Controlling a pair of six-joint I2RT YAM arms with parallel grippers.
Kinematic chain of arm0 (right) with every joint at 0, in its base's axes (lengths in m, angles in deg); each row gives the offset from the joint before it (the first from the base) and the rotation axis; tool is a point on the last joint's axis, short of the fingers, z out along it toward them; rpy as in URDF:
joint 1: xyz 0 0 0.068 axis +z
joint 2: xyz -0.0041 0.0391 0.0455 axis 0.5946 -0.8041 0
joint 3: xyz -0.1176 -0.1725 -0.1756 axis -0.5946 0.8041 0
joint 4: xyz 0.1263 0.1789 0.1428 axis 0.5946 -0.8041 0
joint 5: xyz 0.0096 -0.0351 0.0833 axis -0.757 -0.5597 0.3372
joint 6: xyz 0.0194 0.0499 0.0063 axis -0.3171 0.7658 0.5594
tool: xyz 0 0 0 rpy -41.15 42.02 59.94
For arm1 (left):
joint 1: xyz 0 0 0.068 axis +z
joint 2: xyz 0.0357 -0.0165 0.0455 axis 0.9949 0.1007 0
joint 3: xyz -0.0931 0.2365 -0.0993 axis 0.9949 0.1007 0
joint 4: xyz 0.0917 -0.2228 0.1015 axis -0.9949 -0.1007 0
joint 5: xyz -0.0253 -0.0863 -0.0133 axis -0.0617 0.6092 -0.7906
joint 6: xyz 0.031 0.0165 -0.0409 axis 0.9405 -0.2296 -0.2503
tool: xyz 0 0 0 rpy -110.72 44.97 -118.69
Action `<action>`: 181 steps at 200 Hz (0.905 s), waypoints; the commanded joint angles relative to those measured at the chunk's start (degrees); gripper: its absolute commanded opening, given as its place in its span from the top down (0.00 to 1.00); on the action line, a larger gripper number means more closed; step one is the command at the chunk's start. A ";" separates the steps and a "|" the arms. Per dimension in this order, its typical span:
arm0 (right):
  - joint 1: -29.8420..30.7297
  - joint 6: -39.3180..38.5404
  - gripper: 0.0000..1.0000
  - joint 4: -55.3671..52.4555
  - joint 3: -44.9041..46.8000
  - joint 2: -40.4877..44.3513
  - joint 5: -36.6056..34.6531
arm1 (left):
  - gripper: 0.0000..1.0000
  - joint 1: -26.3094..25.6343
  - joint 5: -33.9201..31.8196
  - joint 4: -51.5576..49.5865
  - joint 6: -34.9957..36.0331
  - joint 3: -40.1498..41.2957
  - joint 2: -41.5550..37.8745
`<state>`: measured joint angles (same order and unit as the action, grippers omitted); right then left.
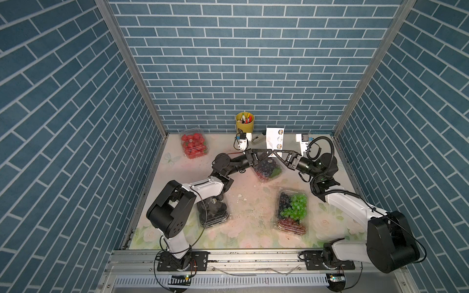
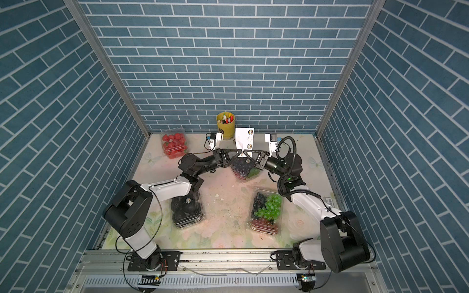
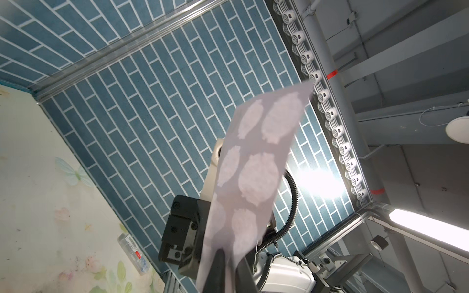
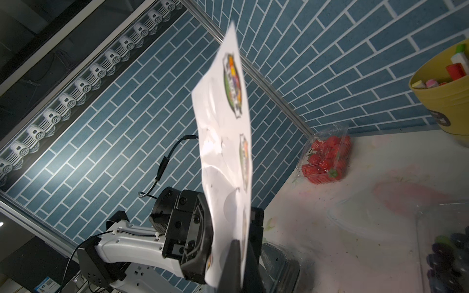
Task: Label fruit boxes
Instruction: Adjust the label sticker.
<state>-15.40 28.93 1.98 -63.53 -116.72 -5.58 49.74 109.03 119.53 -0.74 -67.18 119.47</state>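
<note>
Clear plastic first, at the far left corner by the back wall: the strawberry box, standing alone on the floral tabletop. Nearer the front, the black-fruit box sits half under the left arm's white forearm, with a small round sticker on its lid. Yellow cup of pens against the back wall, about the middle. The two arms reach in toward each other and their tips meet above the centre of the table. Left gripper: in its wrist view the sticker sheet runs down between its dark fingers, but I cannot tell whether they pinch it or stand slightly off it. The sheet stands nearly upright from the meeting point, printed stickers down one edge, pale blanks beside them. Directly below both tips is the dark grape box, partly hidden by the grippers, a bit of green showing at one corner. Right gripper: clenched on the sheet's lower edge, the paper rising out of its fingertips in its wrist view. Rightmost, toward the front, the mixed grape box sits well apart from the strawberries, dark berries along its left side, green on the right, red nearest.
</note>
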 commanded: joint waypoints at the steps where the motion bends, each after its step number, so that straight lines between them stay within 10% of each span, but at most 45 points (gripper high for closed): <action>1: -0.15 -5.54 1.00 -6.87 -0.27 4.11 -0.95 | 0.86 2.17 1.64 -8.21 8.11 1.71 -4.78; 40: -0.15 -8.01 1.00 -12.31 -0.68 6.47 -1.01 | 0.77 2.93 0.49 -20.84 17.95 1.79 -9.14; 181: -0.02 -7.37 1.00 -10.80 -0.90 5.83 -1.45 | 0.88 1.26 1.86 0.00 3.13 2.14 -1.95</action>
<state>-15.40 23.18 -9.73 -63.53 -111.01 -6.43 51.45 110.10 113.93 4.44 -65.34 117.29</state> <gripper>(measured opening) 0.041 0.152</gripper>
